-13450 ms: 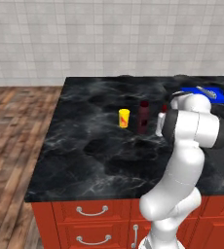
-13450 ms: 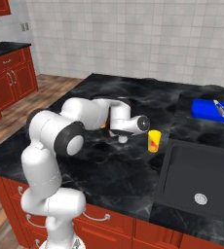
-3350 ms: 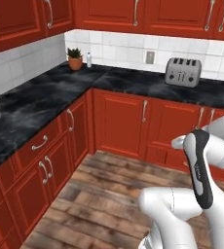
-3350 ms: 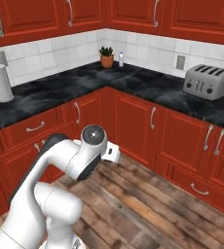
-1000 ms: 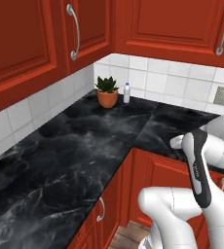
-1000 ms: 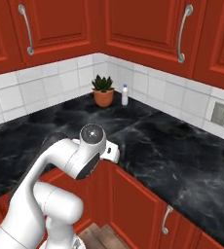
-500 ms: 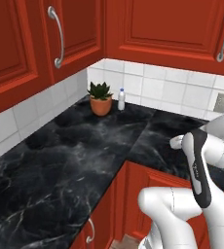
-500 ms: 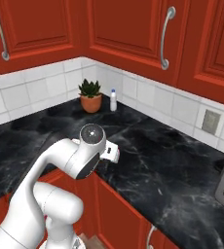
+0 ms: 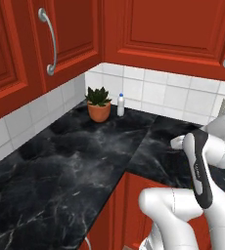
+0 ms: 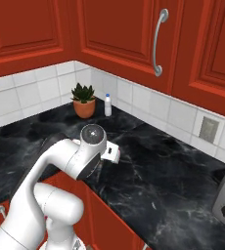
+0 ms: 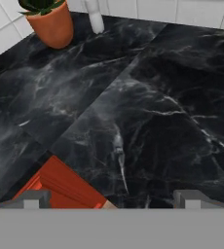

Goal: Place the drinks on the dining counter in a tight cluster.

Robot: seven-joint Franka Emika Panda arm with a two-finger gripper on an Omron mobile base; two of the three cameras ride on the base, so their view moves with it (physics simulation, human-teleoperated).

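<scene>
A small pale blue-capped bottle (image 9: 120,105) stands just beside the potted plant (image 9: 99,104) in the worktop (image 9: 75,161) corner; the gripper (image 11: 111,197) hovers well apart from the plant, jaws wide apart, empty

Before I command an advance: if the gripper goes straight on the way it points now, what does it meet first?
Most likely the black worktop: the open gripper looks down at bare stone. The small blue-capped bottle and potted plant stand farther back in the corner, off that line, though depth is hard to judge.
</scene>
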